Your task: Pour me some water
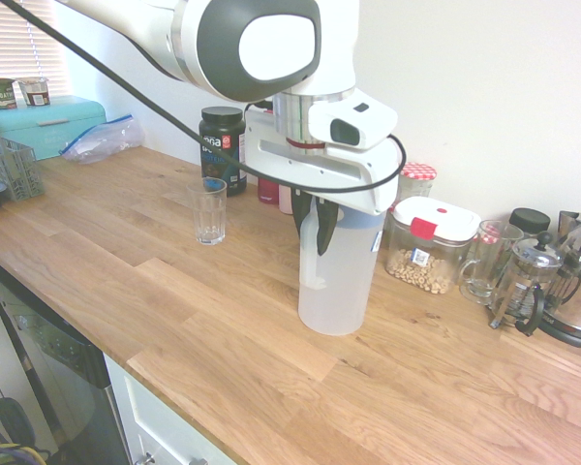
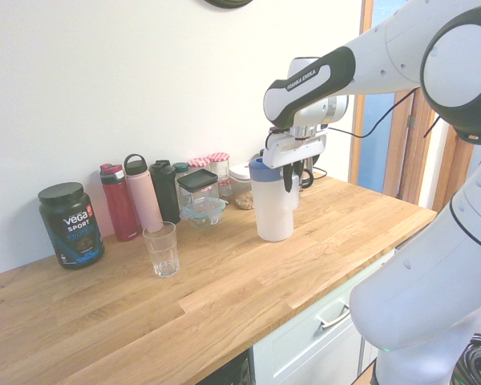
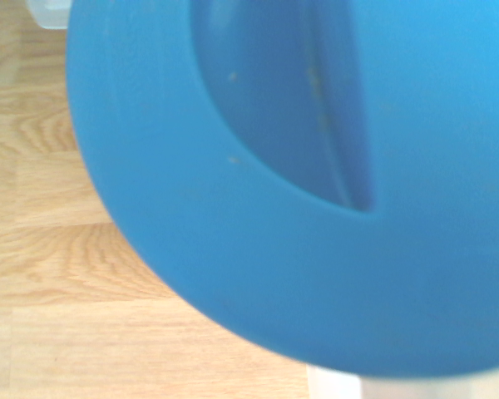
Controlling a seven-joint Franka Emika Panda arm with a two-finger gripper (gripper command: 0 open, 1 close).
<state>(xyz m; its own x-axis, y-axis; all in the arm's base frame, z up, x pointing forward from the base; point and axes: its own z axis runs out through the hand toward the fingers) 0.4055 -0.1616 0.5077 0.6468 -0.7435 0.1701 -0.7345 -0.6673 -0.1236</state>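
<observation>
Second exterior view shows my tool clamped on the jug, upright on the bench. The glass stands well left of it, so I'd carry the jug left.

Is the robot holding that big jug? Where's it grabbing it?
Yes. The claw is shut on the water jug, gripping it near the top, just below its blue lid.
</observation>
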